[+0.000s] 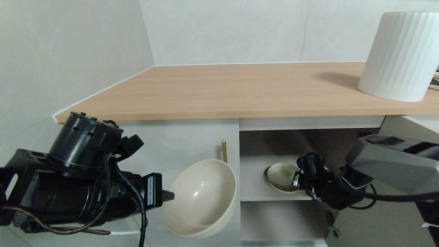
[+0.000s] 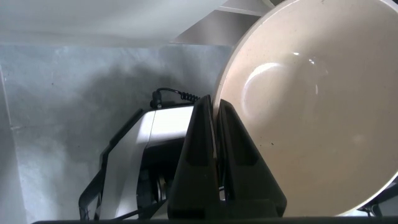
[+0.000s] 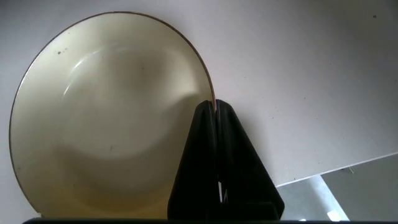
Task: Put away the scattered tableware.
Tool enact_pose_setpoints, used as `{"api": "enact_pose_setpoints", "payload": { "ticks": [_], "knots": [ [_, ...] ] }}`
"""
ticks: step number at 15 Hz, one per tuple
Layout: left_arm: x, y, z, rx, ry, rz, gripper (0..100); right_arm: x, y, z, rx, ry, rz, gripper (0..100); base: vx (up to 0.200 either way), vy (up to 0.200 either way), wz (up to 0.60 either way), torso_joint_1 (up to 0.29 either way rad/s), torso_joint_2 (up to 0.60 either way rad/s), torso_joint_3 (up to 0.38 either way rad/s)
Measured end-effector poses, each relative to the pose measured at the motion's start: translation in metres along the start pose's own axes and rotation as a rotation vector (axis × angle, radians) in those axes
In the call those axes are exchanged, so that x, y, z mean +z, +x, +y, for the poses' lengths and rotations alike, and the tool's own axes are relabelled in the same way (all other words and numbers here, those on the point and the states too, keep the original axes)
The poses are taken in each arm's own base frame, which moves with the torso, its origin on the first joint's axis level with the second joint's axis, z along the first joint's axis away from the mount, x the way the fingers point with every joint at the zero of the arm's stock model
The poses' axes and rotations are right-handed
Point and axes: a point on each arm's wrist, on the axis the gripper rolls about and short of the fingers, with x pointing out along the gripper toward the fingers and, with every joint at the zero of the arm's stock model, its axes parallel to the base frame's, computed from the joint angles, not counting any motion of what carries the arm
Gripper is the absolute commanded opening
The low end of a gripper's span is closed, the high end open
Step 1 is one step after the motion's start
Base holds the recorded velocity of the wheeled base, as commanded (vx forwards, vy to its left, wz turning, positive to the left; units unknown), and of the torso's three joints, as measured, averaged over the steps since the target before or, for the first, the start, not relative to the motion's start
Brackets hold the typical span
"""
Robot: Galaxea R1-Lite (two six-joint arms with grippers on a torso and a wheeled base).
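Left gripper: my left gripper (image 1: pixel 168 196) is clamped on the rim of the large cream bowl (image 1: pixel 200 197), fingers pressed together with the rim between them.
Bowl: it is held in the air on edge, hollow side turned outward. It hangs in front of the closed cabinet door (image 1: pixel 178 144), just below the brass handle (image 1: pixel 223 151) and just beside the open compartment.
Right gripper: my right gripper (image 1: pixel 296 180) is inside the open compartment, pinched on the rim of the small pale dish (image 1: pixel 281 176).
Dish: it sits over the upper shelf (image 1: pixel 253 187), left of its middle and back from the front edge. I cannot tell whether it rests flat or is lifted slightly.
Lower shelf: the lower shelf (image 1: pixel 281 219) is visible beneath it.
Counter: the counter (image 1: pixel 223 89) carries a white ribbed container (image 1: pixel 399 55) at its right end, near the front edge.
Progress, judged: the dish has reached its storage place but is not yet released. The bowl has not yet entered the compartment.
Remaining, judged: I must open my right fingers and clear the shelf, then carry the bowl sideways into the compartment and set it down.
Caution, judged: the bowl is wide for the opening and is held by the rim alone.
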Motion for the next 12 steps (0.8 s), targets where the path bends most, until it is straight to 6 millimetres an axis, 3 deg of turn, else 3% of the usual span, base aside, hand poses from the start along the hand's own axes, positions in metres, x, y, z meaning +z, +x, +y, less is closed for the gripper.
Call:
{"api": "enact_pose_setpoints", "payload": {
  "ticks": [1,6,8,12],
  "knots": [
    [0.000,0.001,0.000,0.002,-0.001,0.002,0,0.000,0.000,0.000,-0.001,0.001,-0.001,100,0.000,0.000,0.00,0.000,0.00,0.000],
    [-0.004,0.009,-0.004,0.004,0.018,0.034,0,0.003,-0.008,-0.001,0.007,0.000,0.002,100,0.000,0.000,0.00,0.000,0.00,0.000],
    [-0.010,0.016,-0.011,0.002,0.045,0.067,0,0.010,-0.031,0.000,0.063,-0.013,0.020,100,0.000,0.000,0.00,0.000,0.00,0.000],
    [-0.024,0.039,-0.020,0.061,0.103,0.127,0,0.016,-0.104,0.000,0.232,-0.190,0.129,100,0.000,0.000,0.00,0.000,0.00,0.000]
  ]
}}
